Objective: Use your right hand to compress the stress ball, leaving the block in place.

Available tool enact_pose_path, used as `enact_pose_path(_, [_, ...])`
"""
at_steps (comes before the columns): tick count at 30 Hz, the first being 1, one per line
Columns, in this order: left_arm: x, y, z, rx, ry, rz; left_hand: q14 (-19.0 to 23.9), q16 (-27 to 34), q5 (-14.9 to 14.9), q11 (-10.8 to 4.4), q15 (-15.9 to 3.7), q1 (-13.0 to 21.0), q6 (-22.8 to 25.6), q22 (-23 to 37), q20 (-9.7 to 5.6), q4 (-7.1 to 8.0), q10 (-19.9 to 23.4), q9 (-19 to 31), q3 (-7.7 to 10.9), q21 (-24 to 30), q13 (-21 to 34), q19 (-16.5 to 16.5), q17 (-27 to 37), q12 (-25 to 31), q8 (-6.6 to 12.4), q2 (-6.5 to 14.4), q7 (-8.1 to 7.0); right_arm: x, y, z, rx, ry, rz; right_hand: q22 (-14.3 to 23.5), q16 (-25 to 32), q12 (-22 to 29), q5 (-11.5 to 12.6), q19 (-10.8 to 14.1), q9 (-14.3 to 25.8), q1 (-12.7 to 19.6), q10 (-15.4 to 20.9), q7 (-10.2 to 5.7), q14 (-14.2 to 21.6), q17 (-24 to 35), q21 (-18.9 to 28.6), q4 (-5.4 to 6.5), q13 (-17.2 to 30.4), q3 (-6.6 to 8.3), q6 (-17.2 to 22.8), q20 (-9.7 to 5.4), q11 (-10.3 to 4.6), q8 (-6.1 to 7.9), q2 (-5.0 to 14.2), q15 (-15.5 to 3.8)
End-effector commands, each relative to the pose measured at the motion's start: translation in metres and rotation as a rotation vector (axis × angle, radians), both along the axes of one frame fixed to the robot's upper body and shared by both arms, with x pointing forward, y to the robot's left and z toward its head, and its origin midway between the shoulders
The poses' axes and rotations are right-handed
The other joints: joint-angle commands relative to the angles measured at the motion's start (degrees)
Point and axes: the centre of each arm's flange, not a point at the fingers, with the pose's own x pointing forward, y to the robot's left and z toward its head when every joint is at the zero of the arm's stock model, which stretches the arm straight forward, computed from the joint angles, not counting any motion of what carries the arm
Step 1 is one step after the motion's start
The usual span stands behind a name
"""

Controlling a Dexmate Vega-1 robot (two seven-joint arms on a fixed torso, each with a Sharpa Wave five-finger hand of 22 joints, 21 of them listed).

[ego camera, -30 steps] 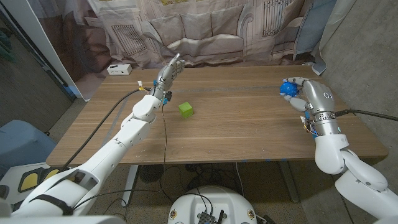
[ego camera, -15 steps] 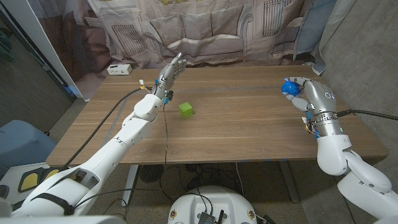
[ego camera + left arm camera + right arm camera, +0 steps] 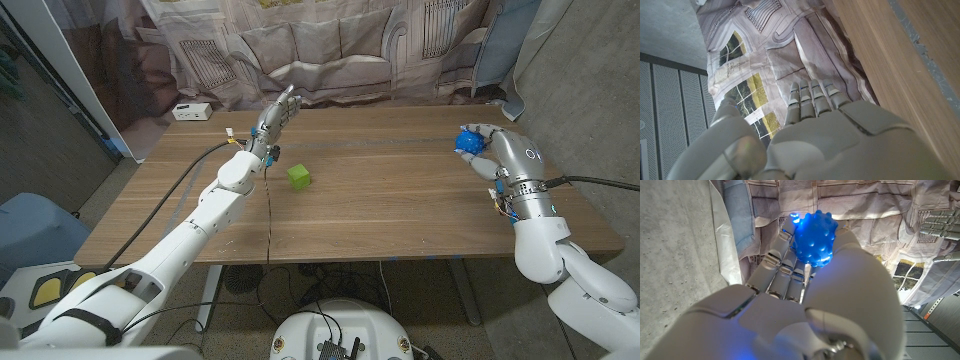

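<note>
A blue knobbly stress ball (image 3: 466,141) is held in my right hand (image 3: 490,150) at the table's right side, lifted well above the wood. In the right wrist view the ball (image 3: 813,238) sits between the thumb and fingers of that hand (image 3: 805,300). A small green block (image 3: 298,177) stands on the table left of centre. My left hand (image 3: 273,117) hovers behind and left of the block, fingers straight and together, holding nothing. The left wrist view looks along the palm of this hand (image 3: 810,130), fingers extended toward the curtain.
A wooden table (image 3: 380,215) carries a thin dark cable (image 3: 266,215) running front to back near the block. A white box (image 3: 193,111) sits at the far left corner. A printed curtain (image 3: 330,50) hangs behind the table.
My right hand has barely moved with the ball in its grip. The left hand and the block have not moved.
</note>
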Motion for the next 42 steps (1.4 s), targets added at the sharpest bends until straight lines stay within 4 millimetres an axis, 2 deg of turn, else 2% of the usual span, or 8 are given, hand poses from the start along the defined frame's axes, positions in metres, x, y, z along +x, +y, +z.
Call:
enact_pose_path(1, [0.0019,-0.0009,-0.0008,-0.001,0.003,-0.005,0.42,0.08,-0.13,-0.26,0.01,0.09,0.33,0.05,0.27,-0.38,0.24,0.29,0.18,0.19,0.26,-0.20,0.15,-0.04,0.16,0.63,-0.01,-0.0040,-0.0028,0.0008,-0.021,0.031,-0.014,0.13,-0.16,-0.05,0.00,-0.19,-0.05,-0.85,-0.48,-0.03,-0.24,-0.04,-0.44,0.01,-0.07,-0.36,-0.47,-0.37,0.00,-0.08,-0.03,-2.23])
enact_pose_path(23, [0.0028,0.0031,-0.0054,-0.003,0.014,-0.009,0.39,0.08,-0.13,-0.32,0.01,0.04,0.37,0.05,0.22,-0.47,0.21,0.29,0.26,0.19,0.27,-0.19,0.15,-0.06,0.17,0.67,0.03,-0.0065,-0.0021,0.0005,-0.076,0.158,-0.004,0.11,0.15,0.50,0.28,0.14,-0.43,-1.42,0.12,-0.08,0.17,-0.41,-0.66,-0.11,-0.18,-0.18,-0.23,-0.27,0.11,0.33,0.25,-2.37])
enact_pose_path(42, [-0.0055,0.0068,-0.0030,0.005,0.003,-0.003,0.42,0.09,-0.13,-0.35,-0.09,0.01,0.38,0.05,0.20,-0.54,0.32,0.29,0.33,0.20,0.27,-0.19,0.15,-0.02,0.17,0.70,0.11,-0.0039,-0.0008,-0.0018,-0.105,0.256,0.000,0.12,0.51,0.72,0.38,0.63,-0.74,-1.79,0.44,0.15,0.60,-0.53,-0.75,-0.24,-0.28,0.02,0.15,-0.19,0.05,0.57,0.63,-2.48])
